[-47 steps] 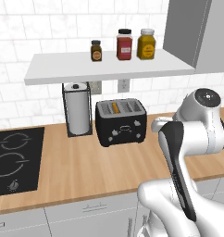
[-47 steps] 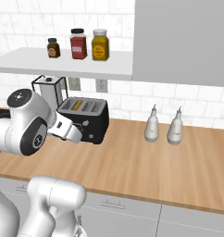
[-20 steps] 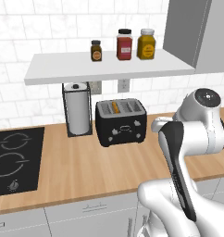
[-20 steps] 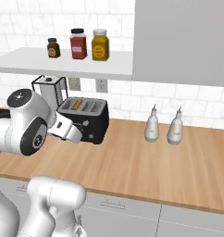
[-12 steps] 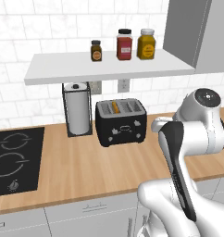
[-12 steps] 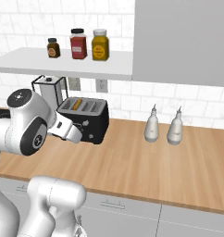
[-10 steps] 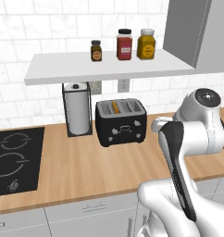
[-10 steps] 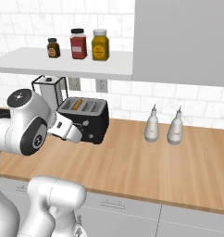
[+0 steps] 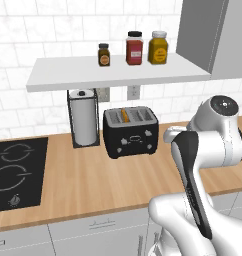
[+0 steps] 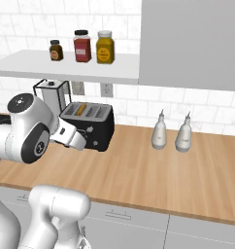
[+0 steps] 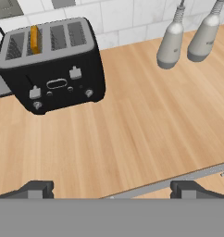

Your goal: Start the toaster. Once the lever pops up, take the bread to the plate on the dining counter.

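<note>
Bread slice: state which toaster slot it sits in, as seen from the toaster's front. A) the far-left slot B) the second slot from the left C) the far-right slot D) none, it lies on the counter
B: the orange-brown edge of the bread stands up from the second slot from the left of the toaster, with an empty slot further left.

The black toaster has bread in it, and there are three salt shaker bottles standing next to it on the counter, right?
Not quite. The toaster does have bread in one slot, but there are two shaker bottles, not three: one and another stand side by side on the counter, off to the toaster's side. The right base view shows both clearly.
</note>
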Controlling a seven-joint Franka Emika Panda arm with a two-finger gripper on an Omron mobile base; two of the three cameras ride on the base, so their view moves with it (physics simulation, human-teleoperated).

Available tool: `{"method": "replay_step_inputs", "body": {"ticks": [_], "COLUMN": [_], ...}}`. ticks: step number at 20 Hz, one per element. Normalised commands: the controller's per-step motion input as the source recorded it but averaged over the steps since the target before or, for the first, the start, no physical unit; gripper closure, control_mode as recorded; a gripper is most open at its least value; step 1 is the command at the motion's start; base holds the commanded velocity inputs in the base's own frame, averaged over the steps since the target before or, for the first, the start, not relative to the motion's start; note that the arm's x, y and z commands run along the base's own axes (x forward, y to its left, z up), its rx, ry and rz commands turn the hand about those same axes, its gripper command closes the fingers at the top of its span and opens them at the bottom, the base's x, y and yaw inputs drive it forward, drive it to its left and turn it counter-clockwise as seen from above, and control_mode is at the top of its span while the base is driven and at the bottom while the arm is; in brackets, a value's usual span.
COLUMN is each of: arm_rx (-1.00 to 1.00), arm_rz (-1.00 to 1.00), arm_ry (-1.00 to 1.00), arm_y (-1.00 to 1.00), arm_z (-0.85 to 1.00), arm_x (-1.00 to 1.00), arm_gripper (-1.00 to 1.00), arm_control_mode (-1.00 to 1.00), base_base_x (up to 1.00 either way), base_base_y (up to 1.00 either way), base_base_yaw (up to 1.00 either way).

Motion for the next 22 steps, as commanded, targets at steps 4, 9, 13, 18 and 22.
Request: {"method": "replay_step_inputs", "body": {"ticks": [4,9,13,18,22], "arm_rx": [0.00,0.00,0.00,0.00,0.00], "arm_rz": [0.00,0.00,0.00,0.00,0.00], "arm_ry": [0.00,0.00,0.00,0.00,0.00], "arm_y": [0.00,0.00,0.00,0.00,0.00], "arm_z": [0.00,0.00,0.00,0.00,0.00], "arm_x": [0.00,0.00,0.00,0.00,0.00], "arm_gripper": [-1.00,-1.00,-1.00,-1.00,-1.00], "arm_control_mode": [-1.00,-1.00,-1.00,-1.00,-1.00], "base_base_x": [0.00,0.00,0.00,0.00,0.00], "base_base_y": [0.00,0.00,0.00,0.00,0.00], "base_base_yaw": [0.00,0.00,0.00,0.00,0.00]}}
